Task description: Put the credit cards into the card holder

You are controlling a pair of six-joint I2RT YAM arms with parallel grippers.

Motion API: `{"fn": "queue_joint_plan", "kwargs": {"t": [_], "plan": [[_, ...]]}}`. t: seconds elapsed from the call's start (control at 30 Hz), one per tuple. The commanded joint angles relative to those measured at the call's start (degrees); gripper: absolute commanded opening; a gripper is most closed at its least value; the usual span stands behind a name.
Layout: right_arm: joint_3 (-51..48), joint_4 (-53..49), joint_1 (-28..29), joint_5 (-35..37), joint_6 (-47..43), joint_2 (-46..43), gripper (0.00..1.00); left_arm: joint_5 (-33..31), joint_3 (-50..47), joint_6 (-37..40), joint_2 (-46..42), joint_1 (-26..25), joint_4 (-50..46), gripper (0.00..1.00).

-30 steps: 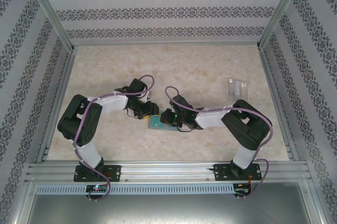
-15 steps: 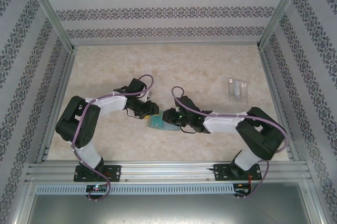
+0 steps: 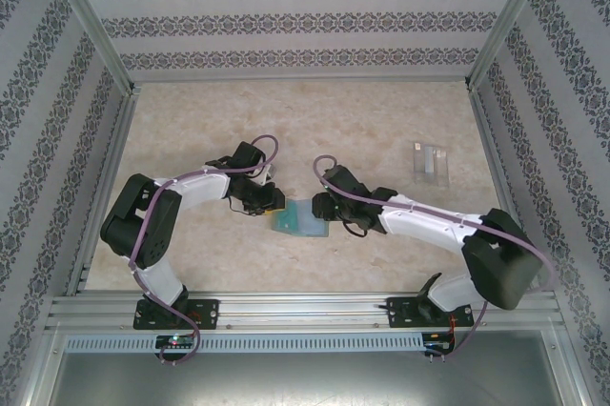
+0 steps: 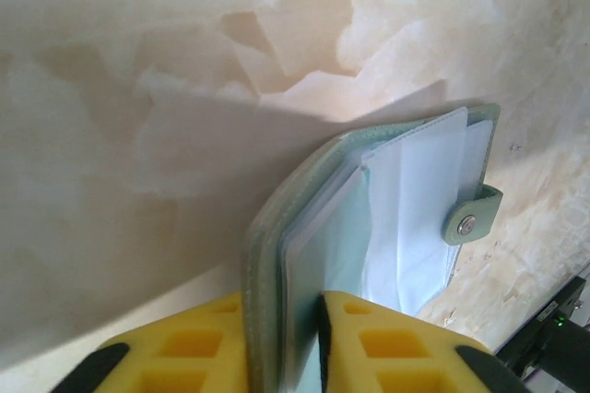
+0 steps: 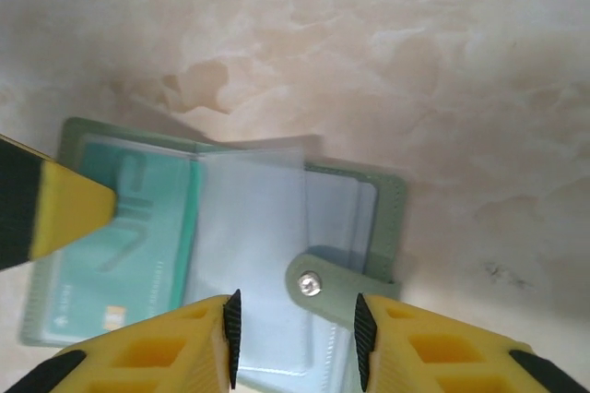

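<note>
card holder open; long axis left-right

light: bright, even, diffuse, from overhead | shadows: soft; broad grey patch on the worktop beside the card holder in left wrist view | glare: faint sheen on the holder's clear sleeves | focus: top view crisp; wrist views soft, right fingers blurred at frame bottom

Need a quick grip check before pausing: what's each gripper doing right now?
Left gripper: closing around the card holder's edge.
Right gripper: open, fingers apart over the snap tab.
</note>
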Motion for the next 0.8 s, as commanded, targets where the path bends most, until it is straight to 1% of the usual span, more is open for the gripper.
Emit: {"fn": "queue_joint_plan", "kwargs": {"t": [0.0, 0.1, 0.2, 0.27, 0.43, 0.5, 0.6, 0.77], "plan": [[3.5, -8.4, 0.5, 4.3, -8.3, 3.6, 0.43, -0.2, 0.9, 1.3, -1.0, -0.4, -2.3, 0.19], [7.5, -11.4, 0.6, 2.5, -7.8, 7.0, 0.46, -1.0, 1.1, 1.8, -2.0, -0.4, -4.1, 0.12], [7.5, -9.6, 1.4, 1.1, -5.8, 8.8, 0.46, -1.8, 1.1, 2.0, -3.4, -0.4, -5.0, 0.10], [7.9, -9.2, 1.6, 1.1, -5.6, 10.4, 0.46, -2.7, 1.5, 2.4, -3.9, -0.3, -6.2, 0.09], [8.8, -7.1, 2.4, -2.1, -4.4, 13.1, 0.47, -3.9, 2.2, 2.8, -5.6, -0.2, -9.0, 0.09], [8.9, -6.1, 3.0, -2.7, -4.5, 13.7, 0.47, -4.5, 2.8, 3.5, -6.1, -0.2, -10.3, 0.03], [9.5, -5.9, 3.3, -4.1, -4.4, 14.6, 0.48, -6.8, 4.0, 4.1, -6.7, -0.2, -13.3, 0.01], [12.4, -8.3, 4.8, -1.0, -7.6, 16.7, 0.48, -7.7, 4.1, 4.2, -6.6, -0.2, -14.2, 0.00]]}}
